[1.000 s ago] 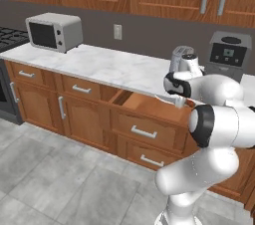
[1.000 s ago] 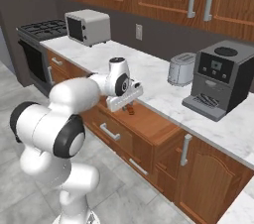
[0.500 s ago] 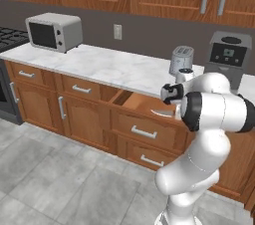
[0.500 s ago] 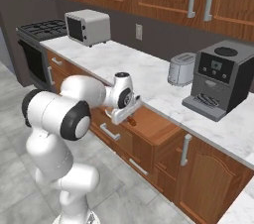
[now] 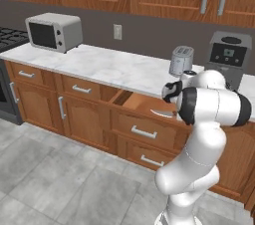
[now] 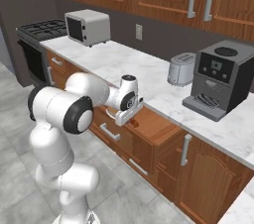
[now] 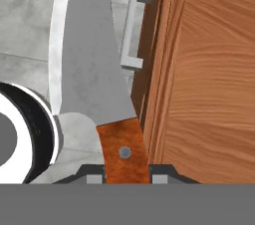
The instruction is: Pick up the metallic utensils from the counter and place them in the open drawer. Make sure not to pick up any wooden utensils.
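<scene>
Inspection of the present moment. The fingers (image 7: 124,175) are pinching the reddish-brown handle of a grey-bladed knife (image 7: 92,64), one finger on each narrow edge of the handle near its rivet. The blade sticks out sideways from the fingers, its long axis across the direction in which they point, tip farthest from the fingers.

Position of the held item: in the hand view the blade lies over the grey floor and beside the open drawer's own front with its silver bar handle (image 7: 130,30), just outside the front edge of the open drawer (image 7: 214,84), whose light wooden inside takes up the right of that view. The knife therefore sits beside the cavity, not over it.

In the right base view the gripper (image 6: 130,119) hangs at the front lip of the open drawer (image 6: 154,126), below the marble surface (image 6: 149,77). In the left base view the hand is at the drawer's right end (image 5: 149,105), largely masked by the arm; a pale sliver there may be the blade, though I cannot confirm it.

Judgement: the deciding relation is sideways. The drawer's inside lies to one side of the blade, across its long axis, so the hand must shift toward the cavity until the whole blade clears the front board before release. Releasing here risks dropping the knife on the floor
</scene>
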Robot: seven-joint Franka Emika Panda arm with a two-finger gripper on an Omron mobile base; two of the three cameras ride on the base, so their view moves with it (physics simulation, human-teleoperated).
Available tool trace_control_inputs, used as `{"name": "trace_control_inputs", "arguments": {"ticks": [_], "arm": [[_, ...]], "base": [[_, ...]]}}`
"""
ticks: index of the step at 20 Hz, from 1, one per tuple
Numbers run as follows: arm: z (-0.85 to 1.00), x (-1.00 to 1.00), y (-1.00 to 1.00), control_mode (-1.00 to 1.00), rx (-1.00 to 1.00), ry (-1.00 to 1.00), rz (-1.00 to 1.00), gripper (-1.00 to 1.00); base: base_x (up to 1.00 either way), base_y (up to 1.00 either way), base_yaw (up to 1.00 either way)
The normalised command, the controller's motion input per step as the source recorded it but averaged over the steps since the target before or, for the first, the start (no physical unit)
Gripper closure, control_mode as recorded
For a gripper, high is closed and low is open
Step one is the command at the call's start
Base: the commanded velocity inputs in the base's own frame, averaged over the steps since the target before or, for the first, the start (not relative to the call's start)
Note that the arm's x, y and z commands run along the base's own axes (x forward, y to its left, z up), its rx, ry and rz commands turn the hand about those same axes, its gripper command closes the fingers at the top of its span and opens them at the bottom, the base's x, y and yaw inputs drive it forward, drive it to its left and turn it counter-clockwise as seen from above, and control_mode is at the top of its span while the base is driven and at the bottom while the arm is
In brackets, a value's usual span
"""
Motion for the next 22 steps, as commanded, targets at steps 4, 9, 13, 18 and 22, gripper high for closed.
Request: {"name": "trace_control_inputs", "arguments": {"ticks": [4, 9, 13, 18, 22], "arm": [[-0.16, 0.64, 0.00, -1.00, 0.01, 0.00, 0.00, 1.00], [-0.27, 0.51, -0.01, -1.00, 0.01, 0.00, 0.00, 1.00], [-0.35, 0.49, -0.06, -1.00, 0.02, 0.00, 0.00, 1.00], [-0.42, 0.44, -0.13, -1.00, 0.01, 0.00, 0.00, 1.00], [-0.53, 0.23, -0.22, -1.00, 0.00, 0.00, 0.00, 1.00]], "base": [[0.00, 0.00, 0.00], [0.00, 0.00, 0.00], [0.00, 0.00, 0.00], [0.00, 0.00, 0.00], [0.00, 0.00, 0.00]]}}
